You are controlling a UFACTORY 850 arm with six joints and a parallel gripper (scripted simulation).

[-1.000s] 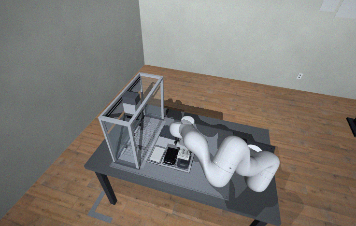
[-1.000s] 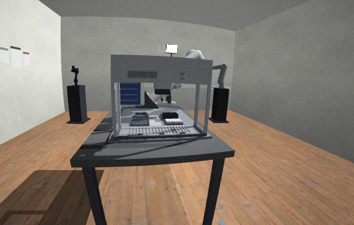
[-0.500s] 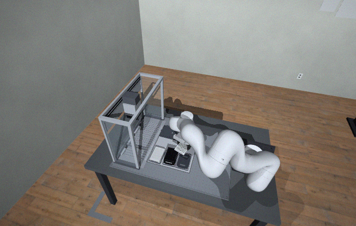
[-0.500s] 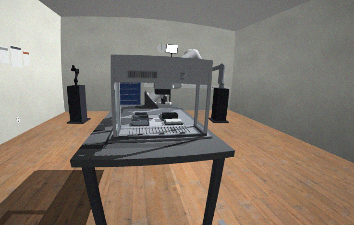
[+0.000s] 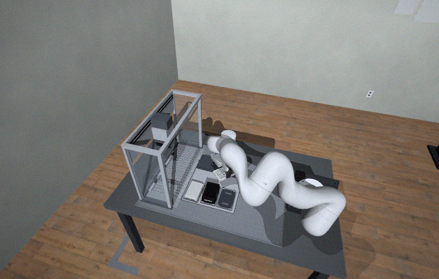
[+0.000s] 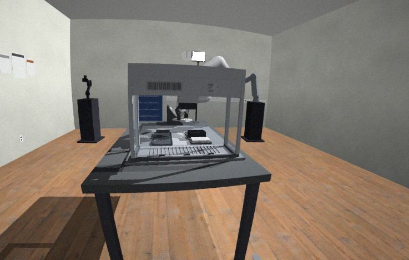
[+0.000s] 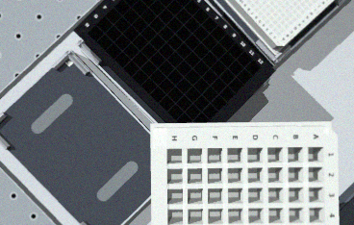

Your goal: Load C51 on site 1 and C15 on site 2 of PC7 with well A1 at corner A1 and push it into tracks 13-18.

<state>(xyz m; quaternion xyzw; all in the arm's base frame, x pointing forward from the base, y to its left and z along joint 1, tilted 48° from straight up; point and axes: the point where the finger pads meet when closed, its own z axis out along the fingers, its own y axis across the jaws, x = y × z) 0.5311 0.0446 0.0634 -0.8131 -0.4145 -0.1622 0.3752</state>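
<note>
Wooden flooring and pale walls surround the grey tabletop you are working over, with the glass-framed instrument standing on its far-left part. Take the row of nests beside that instrument as your reference: nest S1, nearest the arm's base, shows a bare dark floor; the black block C51 sits in the middle nest, and the white fine-welled C16 sits in the one beyond it. Your tool is clenched on C15, the white 96-well plate, carried in the air just past the nests on the apron side; its fingers are not visible from the wrist view. The step in hand looks like carrying C15 to PC7, the dark carrier lying on the apron beyond the nests. Next, you likely need to line the plate up over site 2, turn it so well A1 meets the marked corner, and lower it flat inside the locators. You cannot read the carrier's markings from here.
</note>
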